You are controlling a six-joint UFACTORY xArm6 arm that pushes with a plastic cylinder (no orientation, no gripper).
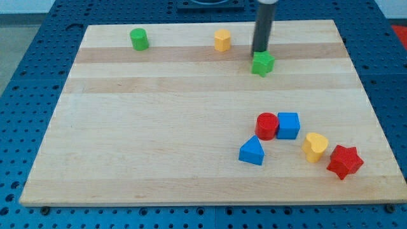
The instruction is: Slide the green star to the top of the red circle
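Observation:
The green star (262, 64) lies on the wooden board (159, 127) toward the view's top, right of centre. My tip (259, 53) sits right at the star's top edge, touching or nearly touching it. The red circle (267, 126) stands lower on the board, almost straight below the star, about a hundred pixels away. It touches the blue cube (288, 125) on its right.
A blue triangle (252, 152) lies just below-left of the red circle. A yellow heart (315, 146) and a red star (344, 161) lie at the view's bottom right. A green cylinder (139, 39) and a yellow hexagon (222, 40) stand along the top.

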